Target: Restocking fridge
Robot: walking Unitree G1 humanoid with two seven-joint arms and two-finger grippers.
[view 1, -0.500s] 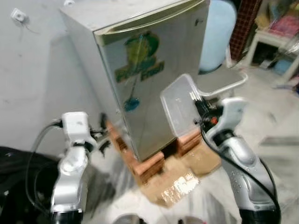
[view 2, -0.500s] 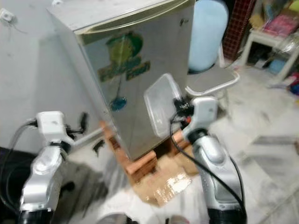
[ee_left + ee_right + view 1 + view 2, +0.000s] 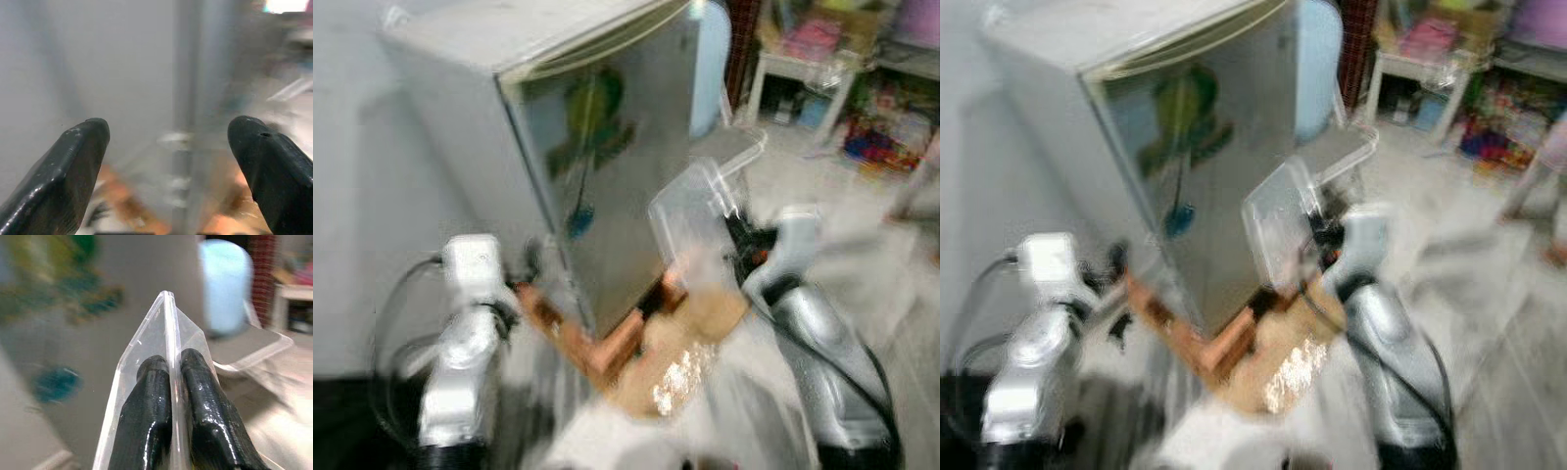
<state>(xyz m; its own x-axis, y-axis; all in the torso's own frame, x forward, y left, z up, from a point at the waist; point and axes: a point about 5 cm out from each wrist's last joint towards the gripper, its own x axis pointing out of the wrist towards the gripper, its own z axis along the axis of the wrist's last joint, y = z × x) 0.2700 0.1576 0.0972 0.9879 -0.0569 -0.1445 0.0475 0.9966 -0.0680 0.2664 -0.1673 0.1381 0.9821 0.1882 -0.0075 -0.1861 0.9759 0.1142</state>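
A small silver fridge (image 3: 597, 166) with a green sticker on its shut door stands on orange bricks (image 3: 607, 348) before me. My right gripper (image 3: 168, 382) is shut on the edge of a clear plastic container (image 3: 690, 220), held upright in front of the fridge door's right side. My left gripper (image 3: 168, 142) is open with nothing between its fingers, raised near the fridge's left front corner. The views are blurred by motion.
Flattened cardboard (image 3: 685, 362) lies on the floor under the fridge front. A pale blue chair back and a grey chair seat (image 3: 1342, 147) stand to the fridge's right. A white table (image 3: 803, 69) with colourful clutter is at the far right. A white wall is on the left.
The camera has swung to the right, so the fridge sits further left and more of the cluttered room shows. Both arms keep their pose; the container stays in the right gripper.
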